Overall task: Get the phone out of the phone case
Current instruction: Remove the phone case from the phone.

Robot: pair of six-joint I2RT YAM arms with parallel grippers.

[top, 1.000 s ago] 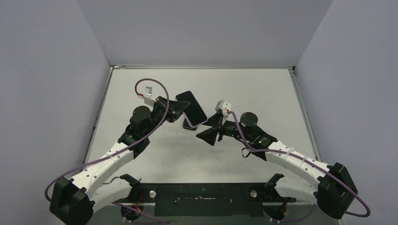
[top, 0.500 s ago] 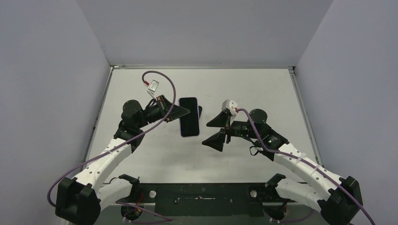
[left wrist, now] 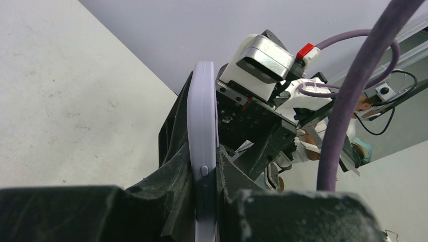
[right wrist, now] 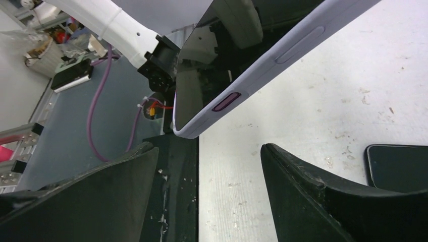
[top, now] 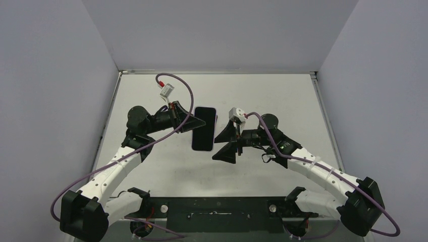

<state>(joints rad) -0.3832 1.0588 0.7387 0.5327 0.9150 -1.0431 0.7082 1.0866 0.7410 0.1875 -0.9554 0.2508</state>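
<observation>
The phone in its lilac case (top: 203, 129), screen up, is held off the table by my left gripper (top: 197, 122), shut on its left edge. In the left wrist view the case edge (left wrist: 202, 126) with its side buttons runs up between the pads of the left gripper (left wrist: 206, 186). My right gripper (top: 220, 146) is open just right of the phone's lower right edge, not touching it. In the right wrist view the cased phone (right wrist: 262, 60) hangs above and beyond the open right gripper (right wrist: 208, 151).
A second dark phone (right wrist: 398, 166) lies flat on the white table (top: 282, 96), mostly hidden behind the held phone in the top view. The left arm's purple cable (top: 184, 93) loops above the phone. Grey walls enclose the table.
The left gripper has lifted the cased phone and turned it from slanted to nearly straight. The right gripper has moved left, closer to the phone's right edge, still open.
</observation>
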